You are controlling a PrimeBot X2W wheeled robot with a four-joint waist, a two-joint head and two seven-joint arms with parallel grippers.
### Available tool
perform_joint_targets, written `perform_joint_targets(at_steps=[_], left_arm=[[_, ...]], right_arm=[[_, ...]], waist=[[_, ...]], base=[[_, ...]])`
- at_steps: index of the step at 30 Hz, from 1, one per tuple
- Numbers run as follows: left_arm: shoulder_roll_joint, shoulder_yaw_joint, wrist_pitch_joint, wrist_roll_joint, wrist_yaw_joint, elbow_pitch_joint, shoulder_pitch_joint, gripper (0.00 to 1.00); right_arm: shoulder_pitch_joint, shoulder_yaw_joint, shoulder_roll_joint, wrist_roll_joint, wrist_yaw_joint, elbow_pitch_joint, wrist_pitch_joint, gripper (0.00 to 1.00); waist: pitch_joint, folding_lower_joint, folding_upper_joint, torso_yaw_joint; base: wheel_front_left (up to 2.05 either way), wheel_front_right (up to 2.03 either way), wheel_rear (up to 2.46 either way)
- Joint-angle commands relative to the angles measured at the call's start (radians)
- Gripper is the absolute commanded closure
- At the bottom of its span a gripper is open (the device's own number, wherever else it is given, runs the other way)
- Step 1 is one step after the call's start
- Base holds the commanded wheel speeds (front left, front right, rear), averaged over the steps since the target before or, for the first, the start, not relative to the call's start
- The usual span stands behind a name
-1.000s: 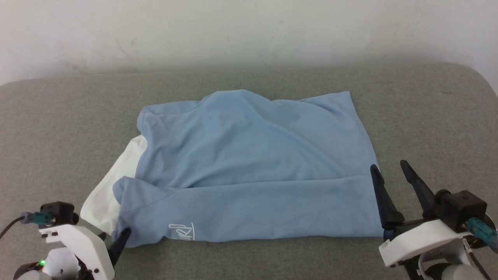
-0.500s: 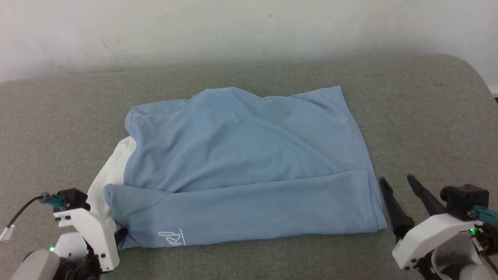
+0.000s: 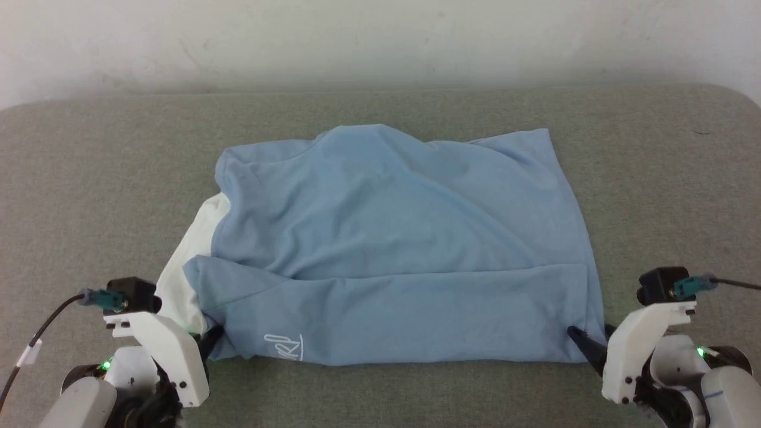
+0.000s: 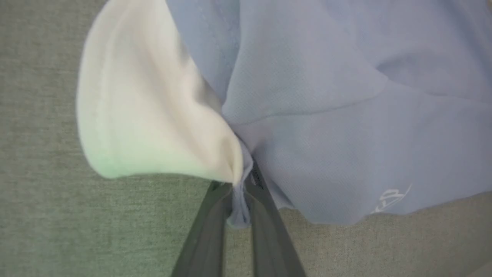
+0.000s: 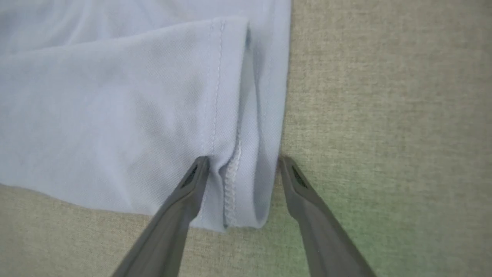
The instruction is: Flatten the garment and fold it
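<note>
**Operator:** Left side first. What's it holding?

**Annotator:** Your left gripper (image 3: 209, 342) is near the front-left corner of the surface (image 3: 89, 178), clenched on the garment (image 3: 386, 238). In the left wrist view its two dark fingers (image 4: 207, 231) pinch a small bunch of blue cloth. That pinch is right where the white band (image 4: 146, 115) meets the blue.

**Operator:** And the shirt itself?

**Annotator:** It lies across the middle of the surface, light blue and folded over. A long flap is doubled along the front side. The front fold runs close to the surface's front edge. The back side stops well short of the back edge, where the wall (image 3: 380, 41) starts. The white band pokes out on the left side and rests on the grey cloth. The upper part of the shirt is rumpled, with diagonal creases. There's a small white logo (image 3: 285, 348) near the front-left of the flap, just right of your clamped fingers.

**Operator:** Right side?

**Annotator:** Your right gripper (image 3: 591, 339) is at the garment's front-right corner, jaws spread, gripping nothing. In the right wrist view the stitched hem (image 5: 217, 96) runs down between the fingertips. One finger lies on the blue cloth, and the other is on the bare surface, just beside the garment's edge.
</note>
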Motion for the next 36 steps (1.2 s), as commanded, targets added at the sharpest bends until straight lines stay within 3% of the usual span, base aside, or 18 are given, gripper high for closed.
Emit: perform_joint_targets(at_steps=[1, 2, 3, 4, 5, 9, 15, 22, 29, 36], left_arm=[[-0.006, -0.003, -0.003, 0.007, 0.006, -0.015, 0.011, 1.0], [-0.006, -0.003, -0.004, 0.005, 0.005, -0.021, 0.011, 1.0], [-0.007, -0.003, -0.004, 0.002, 0.003, -0.025, 0.012, 1.0], [-0.009, -0.004, -0.003, 0.0, 0.002, -0.028, 0.014, 1.0], [-0.011, -0.005, -0.002, -0.003, 0.002, -0.03, 0.015, 1.0], [-0.014, -0.003, -0.006, -0.01, 0.001, -0.035, 0.021, 1.0], [-0.002, 0.014, -0.022, -0.012, 0.014, -0.062, 0.041, 1.0], [0.042, 0.053, -0.055, 0.007, 0.075, -0.168, 0.143, 1.0], [0.09, 0.091, -0.055, 0.007, 0.145, -0.274, 0.295, 1.0], [0.056, 0.052, -0.027, -0.017, 0.139, -0.238, 0.318, 1.0]], right_arm=[[-0.029, 0.024, 0.006, 0.024, -0.001, 0.053, 0.041, 0.0], [-0.037, 0.035, 0.006, 0.028, -0.001, 0.083, 0.067, 0.0], [-0.044, 0.04, 0.009, 0.034, -0.001, 0.11, 0.091, 0.31], [-0.05, 0.041, 0.014, 0.042, -0.001, 0.134, 0.112, 0.8], [-0.054, 0.043, 0.017, 0.047, -0.001, 0.155, 0.131, 1.0], [-0.074, 0.053, 0.015, 0.055, -0.001, 0.168, 0.133, 1.0], [-0.09, 0.051, -0.005, 0.057, -0.001, 0.122, 0.043, 1.0], [-0.034, 0.072, -0.029, 0.058, -0.001, 0.007, -0.038, 1.0], [0.093, 0.055, -0.045, 0.06, -0.001, -0.105, -0.008, 1.0], [0.194, 0.007, 0.005, 0.029, -0.001, -0.125, 0.051, 1.0]], waist=[[0.011, -0.0002, -0.0001, 0.02], [0.011, -0.0002, -0.0001, 0.024], [0.011, -0.0002, -0.0001, 0.027], [0.01, -0.0002, -0.0001, 0.029], [0.008, -0.0002, -0.0001, 0.032], [-0.004, -0.0002, -0.0001, 0.034], [-0.045, -0.0002, -0.0001, 0.029], [-0.124, -0.0002, -0.0001, 0.022], [-0.167, -0.0002, -0.0001, 0.029], [-0.136, -0.0002, -0.0001, 0.031]], base=[[0.0, 0.0, 0.0], [0.0, 0.0, 0.0], [0.0, 0.0, 0.0], [0.0, 0.0, 0.0], [0.0, 0.0, 0.0], [0.0, 0.0, 0.0], [0.0, 0.0, 0.0], [0.0, 0.0, 0.0], [0.0, 0.0, 0.0], [0.0, 0.0, 0.0]])
